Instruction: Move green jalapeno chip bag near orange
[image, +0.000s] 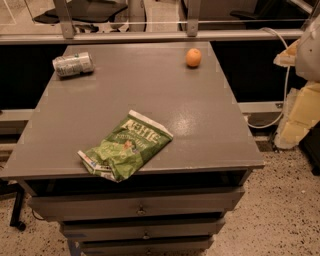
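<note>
Camera view: hand (300, 117) right of table (150, 95), can (73, 64) back-left

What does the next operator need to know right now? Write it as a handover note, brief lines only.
Gripper: in view; the pale shape at the right edge, open, beside the table. It holds nothing of the job.
Green jalapeno chip bag: lying crumpled at the front edge of the table, left of centre, untouched.
Orange: at the table's back, towards the right, far from the bag.
Can: on its side at the back left, out of the way.
Done: nothing yet.
Left: grasp the bag, carry it to the back right, and set it down beside the orange.
</note>
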